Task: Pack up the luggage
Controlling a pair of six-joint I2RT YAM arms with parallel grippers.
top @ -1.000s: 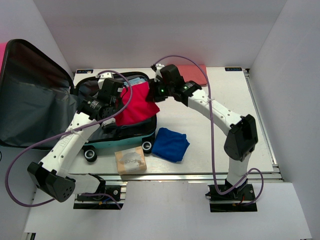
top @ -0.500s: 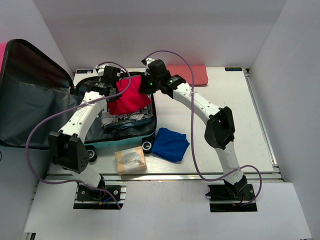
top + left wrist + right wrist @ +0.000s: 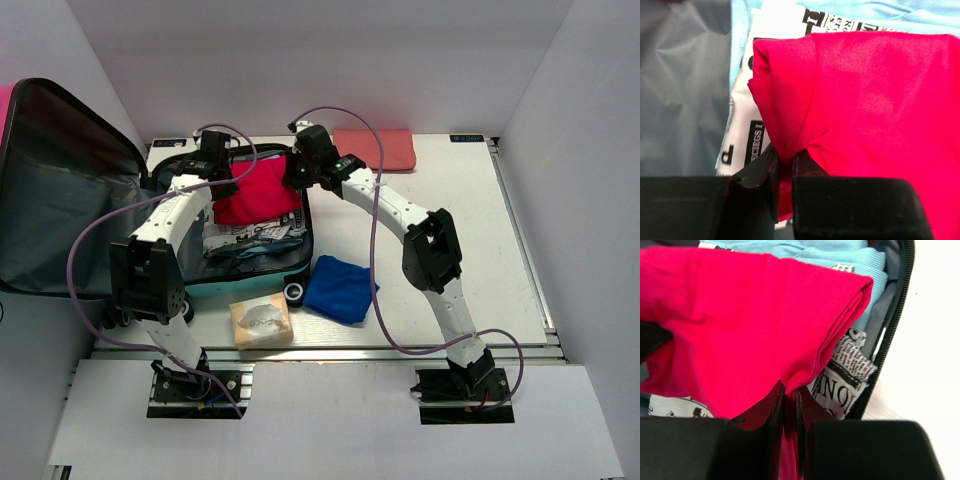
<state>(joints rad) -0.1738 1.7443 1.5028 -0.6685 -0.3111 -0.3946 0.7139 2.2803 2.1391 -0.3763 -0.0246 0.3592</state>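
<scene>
The suitcase [image 3: 255, 282] is lying open on the left part of the table [image 3: 450, 220]. Its dark grey lid [image 3: 60, 190] is standing up against the left wall, and its teal side with the small wheels is facing the near edge.

Both arms are reaching over the open half. The left hand [image 3: 785, 165] is pinching a fold at the left edge of a red cloth [image 3: 258, 192], with its fingers pressed together on the fabric. The right hand [image 3: 789, 395] is doing the same on the right edge of the red cloth, and its fingers are also closed tightly on a fold. The red cloth is hanging stretched between the two hands over the far part of the suitcase. I cannot tell if it is already touching the things under it.

Under it, a white cloth with black letters [image 3: 245, 238] and a light blue cloth [image 3: 840, 255] are lying inside the suitcase.

On the table, a dark blue cloth [image 3: 341, 288] is lying just beside the suitcase wheel, a tan box [image 3: 261, 322] is sitting near the front edge, and a pink cloth [image 3: 375, 148] is lying at the far edge.
</scene>
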